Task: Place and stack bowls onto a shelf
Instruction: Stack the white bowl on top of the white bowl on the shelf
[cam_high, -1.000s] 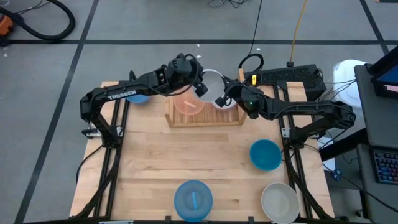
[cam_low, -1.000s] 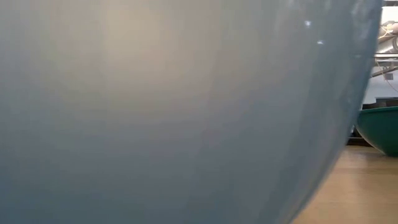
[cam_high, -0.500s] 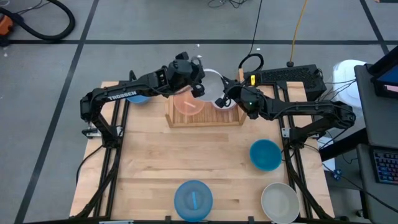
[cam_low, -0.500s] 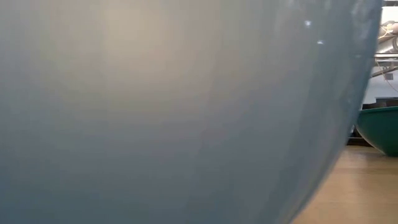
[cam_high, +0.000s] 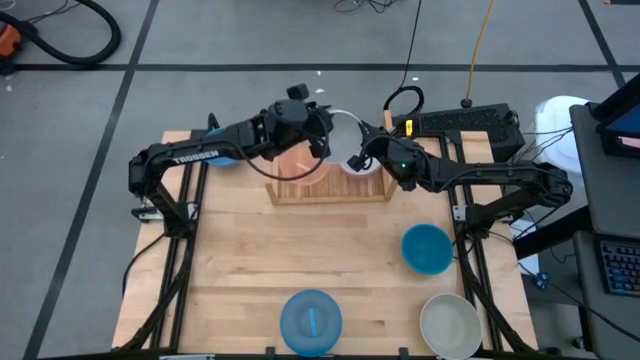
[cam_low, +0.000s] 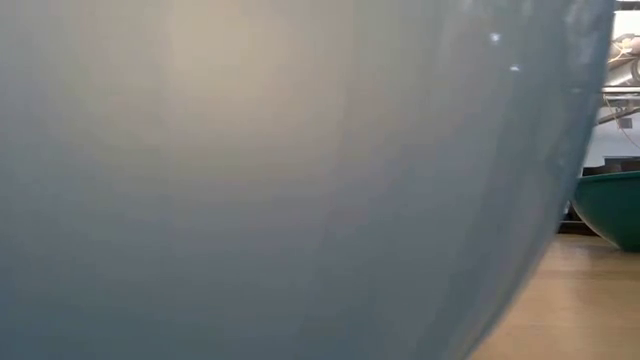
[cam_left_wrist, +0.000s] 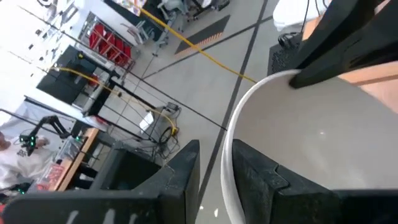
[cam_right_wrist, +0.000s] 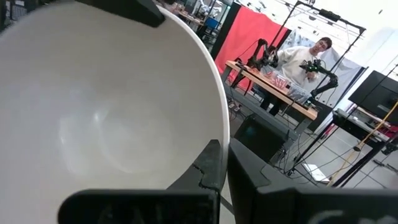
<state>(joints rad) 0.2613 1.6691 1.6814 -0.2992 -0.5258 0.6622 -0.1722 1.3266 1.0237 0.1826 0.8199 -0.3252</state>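
Bowls are scattered all over this setup. Both arms are up at the far edge of the table (cam_high: 250, 270) over the shelf (cam_high: 330, 188), the right one pinching the rim of a white bowl (cam_high: 345, 125), which looks tilted on edge above the right half of the rack. The left gripper (cam_high: 322, 140) has its fingers (cam_left_wrist: 186, 168) straddling the rim from one side, part open with the wall of the bowl between them. The right gripper (cam_high: 356, 162) has its fingers (cam_right_wrist: 214, 165) pressed together on the rim at the opposite side, so the thin edge is nipped tight.

A peach bowl (cam_high: 300, 165) sits in the left half of the shelf, partly under the left arm. Another blue bowl (cam_high: 222, 155) peeks out from under that arm near the table's far left corner. Toward the near side there's a light blue bowl (cam_high: 311, 320) in the middle, a grey-beige bowl (cam_high: 450, 325) at the right corner, and a brighter blue bowl (cam_high: 427, 248) just beyond it.

The low camera is basically blocked by the light blue bowl's wall, with a teal-looking bowl (cam_low: 612, 205) at the edge.
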